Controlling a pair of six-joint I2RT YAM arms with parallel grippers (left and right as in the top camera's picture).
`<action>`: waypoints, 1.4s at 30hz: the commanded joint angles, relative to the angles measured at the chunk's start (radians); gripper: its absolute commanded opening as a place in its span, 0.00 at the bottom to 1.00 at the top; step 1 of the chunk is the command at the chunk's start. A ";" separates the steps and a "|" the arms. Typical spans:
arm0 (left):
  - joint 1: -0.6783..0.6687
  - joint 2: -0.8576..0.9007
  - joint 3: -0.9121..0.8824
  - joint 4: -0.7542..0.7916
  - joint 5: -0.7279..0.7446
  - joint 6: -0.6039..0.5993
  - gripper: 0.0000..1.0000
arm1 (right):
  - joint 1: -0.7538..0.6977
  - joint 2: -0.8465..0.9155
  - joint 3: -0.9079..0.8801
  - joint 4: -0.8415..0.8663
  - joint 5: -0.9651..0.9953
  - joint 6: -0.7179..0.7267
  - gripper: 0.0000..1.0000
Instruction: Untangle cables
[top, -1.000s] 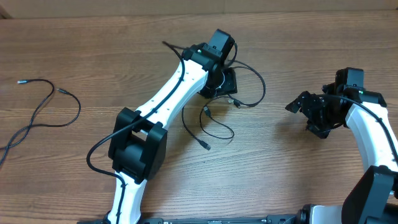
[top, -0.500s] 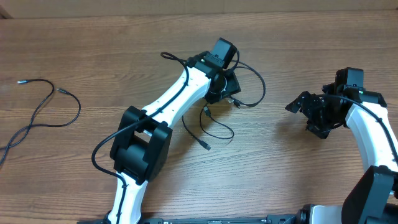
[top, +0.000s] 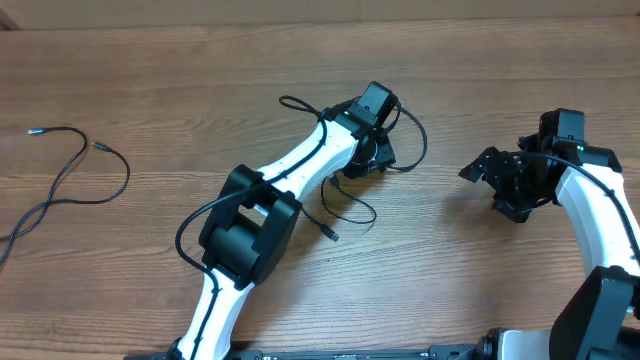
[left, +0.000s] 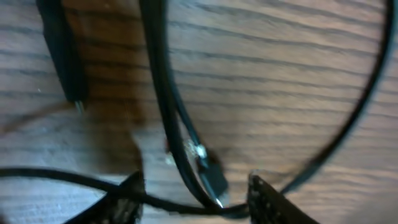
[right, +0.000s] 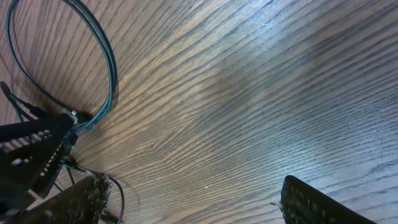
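Observation:
The tangled cables lie at mid-table as thin black loops with small plug ends. My left gripper is down on the knot. In the left wrist view the left gripper has its jaws apart, with a black strand and a silvery-tipped plug lying between the fingertips, not pinched. My right gripper hovers to the right of the tangle. The right wrist view shows the right gripper wide open over bare wood, with a cable loop ahead of it.
One separate black cable lies stretched out at the far left of the wooden table. The left arm's white links cross the middle of the table diagonally.
My left arm has swung to the right over the tangle, and the strands in view have not shifted. The right arm has not moved.

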 joint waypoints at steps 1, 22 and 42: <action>0.006 0.009 -0.015 0.018 -0.078 0.029 0.48 | -0.002 -0.005 0.019 0.002 0.000 -0.003 0.87; 0.067 -0.177 0.411 -0.207 0.109 0.702 0.04 | -0.002 -0.005 0.019 0.011 -0.079 -0.005 0.97; 0.358 -0.374 0.455 -0.354 0.736 0.761 0.04 | 0.120 -0.005 0.019 0.142 -0.184 -0.008 1.00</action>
